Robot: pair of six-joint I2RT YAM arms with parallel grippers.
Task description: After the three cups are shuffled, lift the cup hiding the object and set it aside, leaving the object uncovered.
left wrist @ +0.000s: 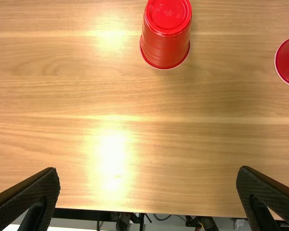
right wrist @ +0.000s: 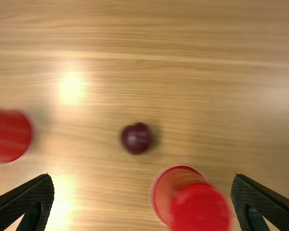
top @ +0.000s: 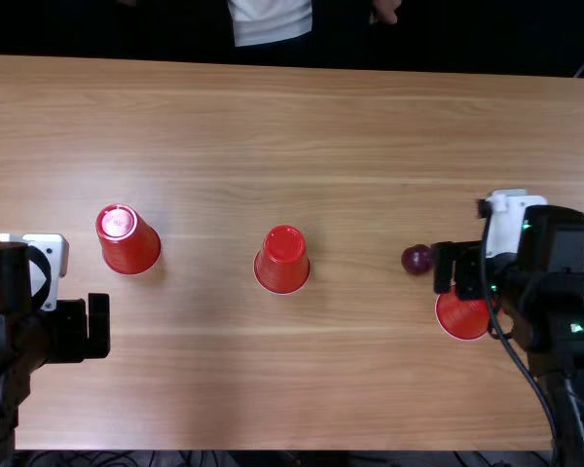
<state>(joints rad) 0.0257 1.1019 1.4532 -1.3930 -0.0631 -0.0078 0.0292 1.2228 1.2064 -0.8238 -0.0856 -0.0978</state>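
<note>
The ball is lying uncovered on the surface, just beside the right cup. That cup is sitting below the right fingers, which are spread wide and not pinching it, probably to leave it clear of the ball. The left fingers are also spread, idling near the left cup. No legible writing is showing.

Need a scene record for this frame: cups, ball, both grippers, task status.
left red plastic cup: mouth down, covering its spot
middle red plastic cup: mouth down
right red plastic cup: mouth down, partly under the right gripper
small dark red ball: uncovered on the light wooden table, apart from the right cup
left gripper: open, empty
right gripper: open
status: ball exposed
</note>
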